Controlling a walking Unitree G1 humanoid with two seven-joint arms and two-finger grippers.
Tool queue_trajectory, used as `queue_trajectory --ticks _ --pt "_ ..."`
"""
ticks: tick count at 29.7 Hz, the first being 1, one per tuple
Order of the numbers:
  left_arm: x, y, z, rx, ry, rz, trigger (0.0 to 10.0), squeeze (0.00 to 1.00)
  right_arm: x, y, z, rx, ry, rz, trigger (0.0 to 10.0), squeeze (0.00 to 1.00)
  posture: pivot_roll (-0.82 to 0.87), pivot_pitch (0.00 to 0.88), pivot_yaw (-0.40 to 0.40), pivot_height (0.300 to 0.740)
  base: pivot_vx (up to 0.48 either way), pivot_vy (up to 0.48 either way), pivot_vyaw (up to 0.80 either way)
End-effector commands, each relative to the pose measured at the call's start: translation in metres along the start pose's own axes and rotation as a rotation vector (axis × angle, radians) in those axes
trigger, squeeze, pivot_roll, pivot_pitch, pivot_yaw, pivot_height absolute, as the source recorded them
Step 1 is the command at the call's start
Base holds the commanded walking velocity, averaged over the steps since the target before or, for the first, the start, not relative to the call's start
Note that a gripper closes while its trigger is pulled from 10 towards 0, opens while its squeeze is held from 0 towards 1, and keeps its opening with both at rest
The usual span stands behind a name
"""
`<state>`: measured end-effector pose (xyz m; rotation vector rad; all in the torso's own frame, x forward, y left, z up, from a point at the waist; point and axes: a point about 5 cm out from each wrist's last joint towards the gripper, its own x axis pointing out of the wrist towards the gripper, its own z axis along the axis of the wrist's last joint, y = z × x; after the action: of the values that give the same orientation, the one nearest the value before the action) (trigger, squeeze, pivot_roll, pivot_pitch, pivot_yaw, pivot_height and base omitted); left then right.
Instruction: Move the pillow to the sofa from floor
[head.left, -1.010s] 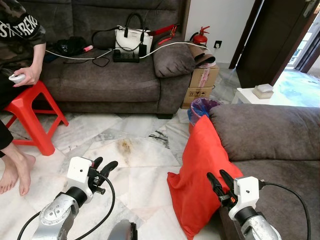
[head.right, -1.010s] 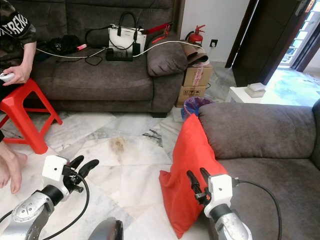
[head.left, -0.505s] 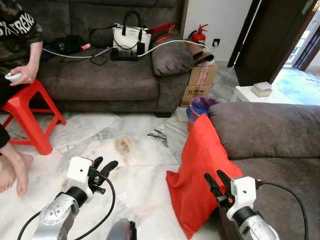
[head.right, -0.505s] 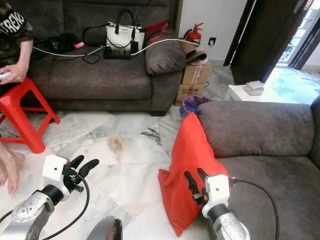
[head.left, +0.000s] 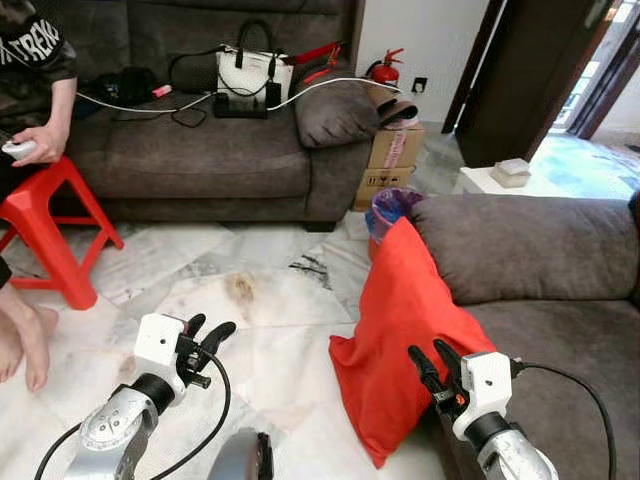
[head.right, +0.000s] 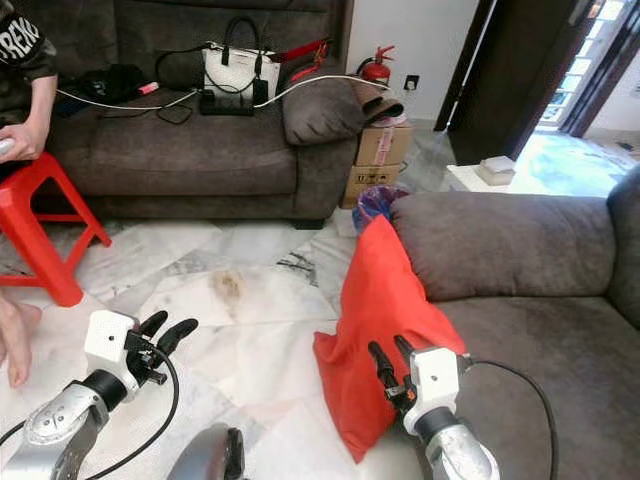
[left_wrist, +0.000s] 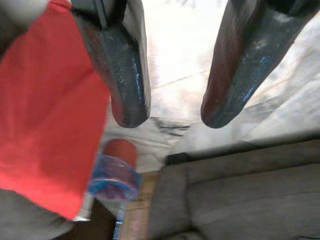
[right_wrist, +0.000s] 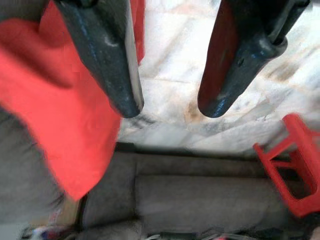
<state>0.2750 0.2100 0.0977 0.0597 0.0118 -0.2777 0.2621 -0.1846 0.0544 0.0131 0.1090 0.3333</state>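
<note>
- Pillow (head.left: 405, 335): the red cushion stands on the marble floor (head.left: 200, 290), leaning against the front of the near grey sofa (head.left: 540, 250), just ahead of my right arm. Over the last second the whole picture has slid a little, so I judge that my head camera has turned rather than the pillow; it has not been lifted yet.
- Left tool (head.left: 205, 338): it has kept its place above the floor, well to the left of the pillow, black fingers spread apart and holding nothing. I read this arm as waiting.
- Right tool (head.left: 432, 362): it sits as it did a second ago, touching or just short of the pillow's lower edge, fingers parted and empty. The grasp is still to come, so the task has barely begun.
- Head views give me what the wrists miss: a person on a red stool (head.left: 55, 225) at far left, and the far sofa (head.left: 200, 150) with a white bag (head.left: 247, 72).
- Left wrist view shows a blue-rimmed bin (left_wrist: 115, 170) past the pillow; right wrist view shows floor between its fingers (right_wrist: 102, 55), pillow to one side.
</note>
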Motion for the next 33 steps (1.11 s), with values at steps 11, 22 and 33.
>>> queue_trajectory --ticks 11,22,33 --pt "-0.0041 0.0002 -0.0039 0.008 0.017 0.008 10.0 0.00 -0.0006 -0.0006 0.0002 0.000 -0.004 -0.001 10.0 0.00 0.10 0.084 -0.028 0.599 0.314 0.000 0.00" --pt "-0.0043 0.0000 -0.0038 0.007 0.015 0.011 10.0 0.00 -0.0004 -0.0010 0.0000 0.004 -0.004 -0.003 10.0 0.00 0.11 0.085 -0.029 0.599 0.328 0.000 0.00" --pt "-0.0043 -0.0005 -0.0036 0.008 0.017 0.008 10.0 0.00 0.0016 -0.0049 -0.0054 0.016 0.040 -0.044 10.0 0.00 0.11 0.085 -0.028 0.599 0.329 0.000 -0.44"
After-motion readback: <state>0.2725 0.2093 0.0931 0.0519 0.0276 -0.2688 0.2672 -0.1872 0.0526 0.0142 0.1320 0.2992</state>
